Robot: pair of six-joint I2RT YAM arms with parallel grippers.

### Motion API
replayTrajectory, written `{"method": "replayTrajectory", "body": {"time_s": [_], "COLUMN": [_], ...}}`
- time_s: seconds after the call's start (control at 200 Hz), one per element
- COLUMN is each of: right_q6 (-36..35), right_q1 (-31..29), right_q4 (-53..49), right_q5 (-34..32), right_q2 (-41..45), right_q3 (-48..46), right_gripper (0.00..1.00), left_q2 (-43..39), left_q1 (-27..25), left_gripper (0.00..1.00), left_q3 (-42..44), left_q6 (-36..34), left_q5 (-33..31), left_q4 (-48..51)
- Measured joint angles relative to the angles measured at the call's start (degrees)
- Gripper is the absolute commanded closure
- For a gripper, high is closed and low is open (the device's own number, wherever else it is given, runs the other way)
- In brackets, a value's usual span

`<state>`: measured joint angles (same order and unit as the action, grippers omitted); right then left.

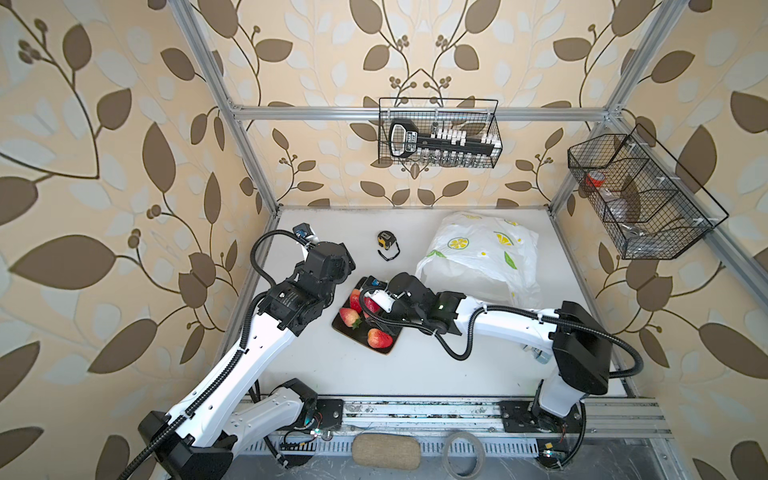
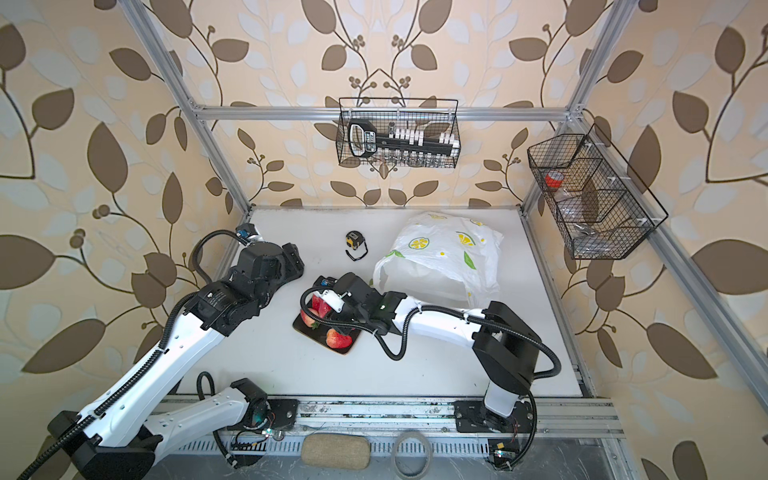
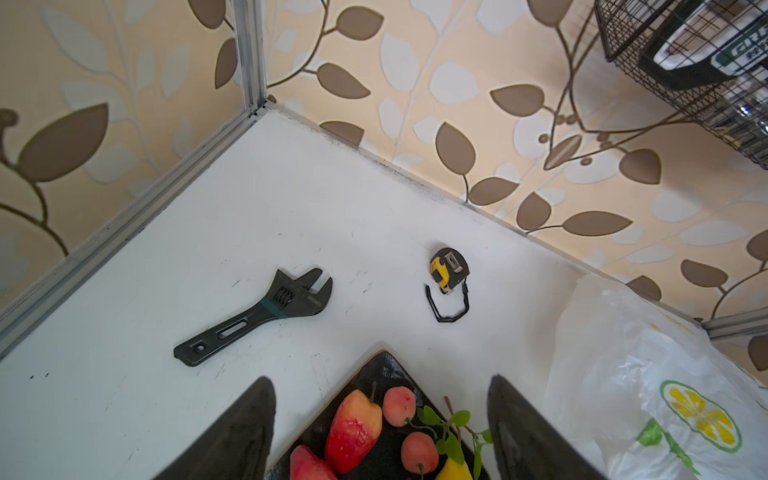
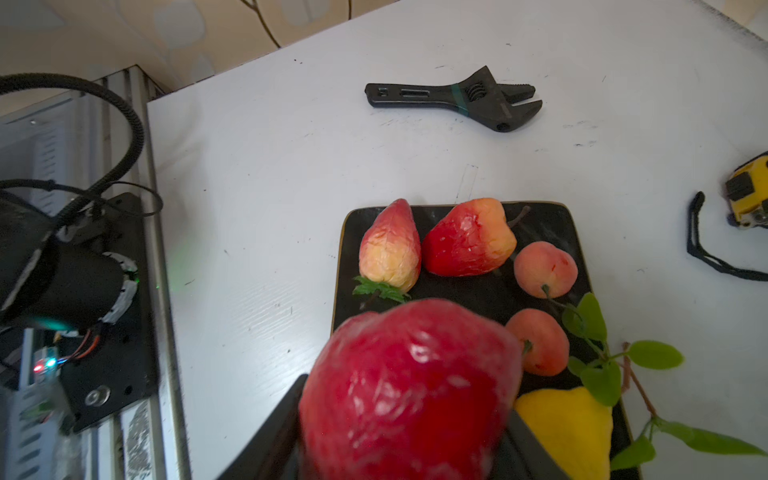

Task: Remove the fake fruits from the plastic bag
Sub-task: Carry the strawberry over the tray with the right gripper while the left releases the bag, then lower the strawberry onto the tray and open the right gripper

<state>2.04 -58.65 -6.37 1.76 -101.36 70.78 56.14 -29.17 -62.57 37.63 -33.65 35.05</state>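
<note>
A red strawberry (image 4: 411, 386) is clamped in the right pincer (image 4: 407, 434) and held above the black tray (image 4: 469, 293). The left pincer (image 3: 380, 382) is spread apart, with nothing between its fingers, above a corner of the tray. On the tray another strawberry and a red and yellow apple are laid side by side. Next to them two pink round fruits (image 4: 545, 269) and a yellow pear (image 4: 569, 428) with a leafy stem are seen. A further strawberry (image 1: 379, 338) is shown in both top views at the tray's near corner. The bag (image 1: 478, 257) is slumped on the worktop (image 1: 374, 374) at the far right, apart from the tray. A tape measure (image 1: 384, 241) and a wrench (image 3: 257, 311) are seen on the worktop beyond the tray.
</note>
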Motion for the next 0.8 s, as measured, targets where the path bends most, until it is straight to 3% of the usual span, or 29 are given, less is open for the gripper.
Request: {"method": "replayTrajectory", "body": {"time_s": [0.31,0.64,0.8], "right_q6": [-1.7,-2.3,-2.5], "right_q1": [-0.2,-0.2,-0.2], "right_q4": [0.3,1.7,2.7], "right_q5": [-2.9,-5.9,-6.3], "right_q2": [-8.3,-10.2,-10.2], "right_q3": [5.1,5.2,5.2], "right_gripper": [0.46,0.29,0.26], "left_q2": [-2.4,-2.5,-2.5], "left_q1": [0.0,0.0,0.0], "left_gripper": [0.21,0.21,0.21], "left_q3": [0.0,0.0,0.0], "left_q6": [0.0,-1.5,-1.9], "left_q5": [-4.3,-6.3,-7.0], "left_q4": [3.3,4.4,4.4]}}
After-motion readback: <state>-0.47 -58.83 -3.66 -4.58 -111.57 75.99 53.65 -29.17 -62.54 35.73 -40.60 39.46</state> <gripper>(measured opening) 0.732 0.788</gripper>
